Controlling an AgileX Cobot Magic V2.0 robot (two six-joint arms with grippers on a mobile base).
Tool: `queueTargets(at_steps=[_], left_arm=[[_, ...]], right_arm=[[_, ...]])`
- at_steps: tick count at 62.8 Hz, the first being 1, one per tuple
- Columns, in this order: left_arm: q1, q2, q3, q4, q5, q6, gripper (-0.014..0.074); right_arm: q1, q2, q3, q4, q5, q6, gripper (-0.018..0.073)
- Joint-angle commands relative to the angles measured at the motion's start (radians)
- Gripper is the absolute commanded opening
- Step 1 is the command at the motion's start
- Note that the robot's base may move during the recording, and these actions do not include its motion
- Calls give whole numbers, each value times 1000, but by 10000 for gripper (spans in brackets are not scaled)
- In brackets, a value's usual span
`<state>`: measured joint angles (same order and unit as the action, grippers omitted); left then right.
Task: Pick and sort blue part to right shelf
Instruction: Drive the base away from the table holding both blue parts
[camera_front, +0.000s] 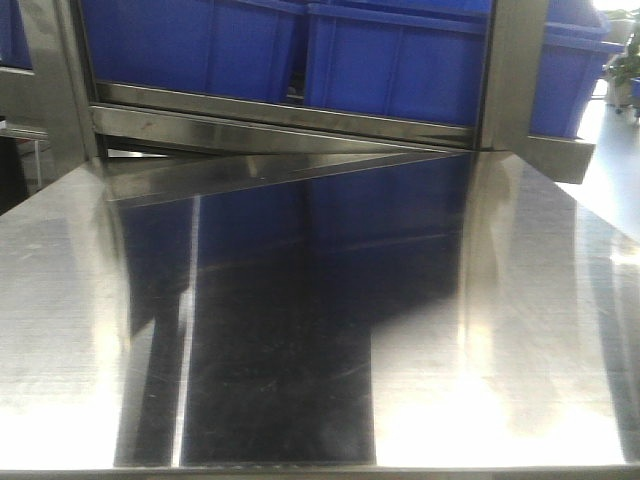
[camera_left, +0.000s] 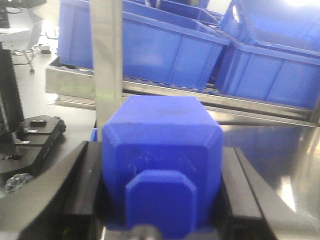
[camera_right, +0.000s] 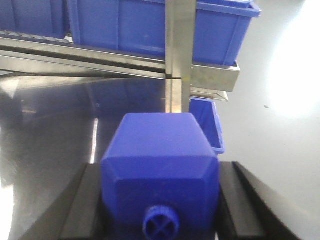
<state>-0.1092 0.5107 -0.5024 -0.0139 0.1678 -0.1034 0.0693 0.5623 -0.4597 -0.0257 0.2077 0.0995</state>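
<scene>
Steelwork dominates: a rack of crates spans the far side, its front bar running the width of the exterior view, and every place here is given from that bar. Just above and behind the bar sit the blue crates (camera_front: 400, 60), side by side. On the near side of the bar lies the steel table (camera_front: 500, 330), brushed and mirror-bright, throwing back the crates' blue. Past the bar's right end a pale, glaring floor shows. An upright post (camera_left: 107, 60) crosses the bar.

The left gripper (camera_left: 161, 170) is pinching the blue part (camera_left: 160, 135) short of the bar and facing the post, with the part's low stepped top towards the camera. The right gripper (camera_right: 160, 190) is clamped on a knobbed blue block (camera_right: 157, 150), also short of the bar.

Carrying looks to be the step in hand. The left gripper should probably turn right with the robot, away from the bar, and carry the part to the right shelf. It should spread only once the part sits firmly on that shelf, since polished steel would let a dropped part skid.
</scene>
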Motion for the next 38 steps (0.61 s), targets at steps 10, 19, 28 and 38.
queueTargets(at_steps=[10, 19, 28, 38], left_arm=[[3, 1, -32, -1, -103, -1, 210], [3, 1, -32, -1, -103, -1, 210], [3, 1, -32, -1, -103, -1, 210], [3, 1, -32, -1, -103, -1, 210]], right_arm=[[-6, -3, -31, -2, -95, -10, 286], [-6, -3, -31, -2, -95, -10, 286], [-6, -3, -31, -2, -95, -10, 286], [-6, -3, -31, -2, -95, -10, 286]])
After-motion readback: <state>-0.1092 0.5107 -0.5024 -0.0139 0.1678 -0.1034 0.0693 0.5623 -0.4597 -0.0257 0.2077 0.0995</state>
